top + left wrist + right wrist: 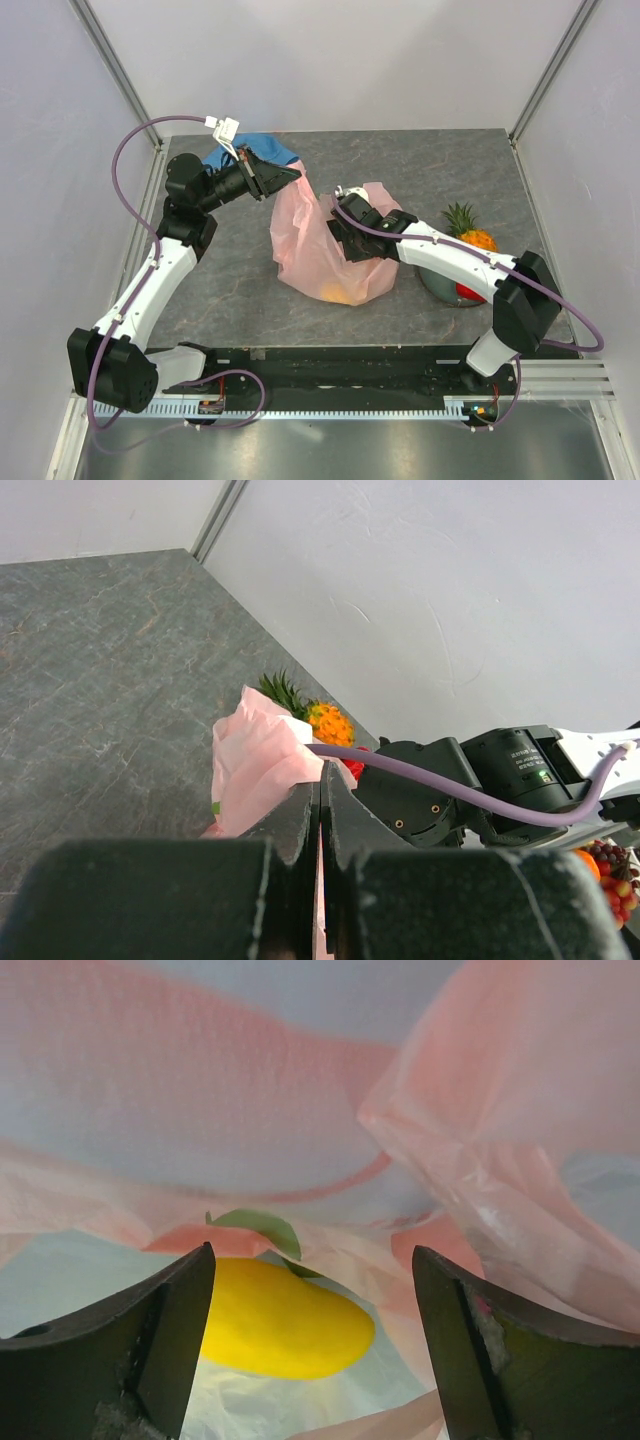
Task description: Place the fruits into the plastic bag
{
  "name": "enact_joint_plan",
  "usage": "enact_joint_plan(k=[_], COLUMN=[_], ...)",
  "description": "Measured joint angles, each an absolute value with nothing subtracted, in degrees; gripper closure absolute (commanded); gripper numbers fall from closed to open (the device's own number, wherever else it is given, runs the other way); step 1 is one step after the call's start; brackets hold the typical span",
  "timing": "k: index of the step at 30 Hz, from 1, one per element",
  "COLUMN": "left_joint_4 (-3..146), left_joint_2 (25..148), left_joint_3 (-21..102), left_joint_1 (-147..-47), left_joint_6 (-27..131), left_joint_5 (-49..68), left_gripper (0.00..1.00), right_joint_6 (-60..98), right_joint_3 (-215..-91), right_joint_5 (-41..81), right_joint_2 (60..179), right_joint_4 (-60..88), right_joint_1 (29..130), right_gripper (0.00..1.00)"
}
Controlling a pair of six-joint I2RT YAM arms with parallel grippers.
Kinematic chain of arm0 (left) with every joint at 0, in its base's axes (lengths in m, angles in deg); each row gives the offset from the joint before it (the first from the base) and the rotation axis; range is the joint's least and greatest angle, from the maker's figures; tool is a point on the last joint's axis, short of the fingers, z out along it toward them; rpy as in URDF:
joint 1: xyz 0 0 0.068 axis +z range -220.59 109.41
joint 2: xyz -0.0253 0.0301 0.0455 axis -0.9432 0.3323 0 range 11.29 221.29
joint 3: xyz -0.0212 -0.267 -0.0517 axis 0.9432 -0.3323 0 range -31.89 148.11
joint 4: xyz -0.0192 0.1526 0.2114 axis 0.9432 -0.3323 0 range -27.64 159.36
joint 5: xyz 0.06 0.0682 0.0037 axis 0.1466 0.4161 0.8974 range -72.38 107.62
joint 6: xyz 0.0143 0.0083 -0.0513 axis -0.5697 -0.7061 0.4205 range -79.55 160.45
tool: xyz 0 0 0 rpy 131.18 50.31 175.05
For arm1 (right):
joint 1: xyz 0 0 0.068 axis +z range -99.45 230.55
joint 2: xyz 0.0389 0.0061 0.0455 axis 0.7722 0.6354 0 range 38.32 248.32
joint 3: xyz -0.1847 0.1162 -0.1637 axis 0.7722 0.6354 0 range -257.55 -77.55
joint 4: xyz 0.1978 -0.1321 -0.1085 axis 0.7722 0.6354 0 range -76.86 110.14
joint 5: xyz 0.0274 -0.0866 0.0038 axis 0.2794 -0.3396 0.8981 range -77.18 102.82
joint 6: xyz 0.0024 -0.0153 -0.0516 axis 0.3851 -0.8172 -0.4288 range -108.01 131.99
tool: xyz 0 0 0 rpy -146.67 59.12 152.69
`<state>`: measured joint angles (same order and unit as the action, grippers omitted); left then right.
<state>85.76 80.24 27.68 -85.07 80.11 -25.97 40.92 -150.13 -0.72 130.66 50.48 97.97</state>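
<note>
The pink plastic bag (325, 250) stands mid-table. My left gripper (290, 177) is shut on its upper left edge and holds it up; the left wrist view shows pink film (262, 765) pinched between the closed jaws. My right gripper (350, 240) is inside the bag's mouth, jaws wide open and empty. Below it a yellow mango (285, 1322) lies on the bag's bottom, also seen through the film (340, 292). An orange pineapple (470, 232) with a green crown and a shiny red fruit (470, 291) lie on the dark plate (438, 287) at the right.
A blue cloth hat (250, 152) lies at the back left behind the left gripper. The right arm's forearm (450, 255) crosses over the plate. Grey walls enclose the table on three sides.
</note>
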Motion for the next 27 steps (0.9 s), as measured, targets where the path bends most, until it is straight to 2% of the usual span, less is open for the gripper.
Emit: enact_joint_plan(k=[4, 7, 27], left_joint_4=[85.74, 85.70, 84.82], left_joint_2=[80.24, 80.24, 80.22], left_joint_3=[27.68, 27.68, 26.74], left_joint_1=[-85.05, -85.00, -84.81], left_joint_6=[80.11, 80.11, 80.11], left_joint_5=[-25.84, -25.41, -23.00], left_gripper=[0.99, 0.98, 0.98], right_joint_6=[41.13, 41.20, 47.38], right_joint_3=[-150.13, -150.13, -149.69], right_joint_5=[0.24, 2.36, 12.48], right_joint_2=[130.53, 129.52, 110.09], right_joint_4=[49.74, 48.23, 30.02], right_joint_1=[97.95, 97.95, 88.35], right_gripper=[0.25, 0.27, 0.25])
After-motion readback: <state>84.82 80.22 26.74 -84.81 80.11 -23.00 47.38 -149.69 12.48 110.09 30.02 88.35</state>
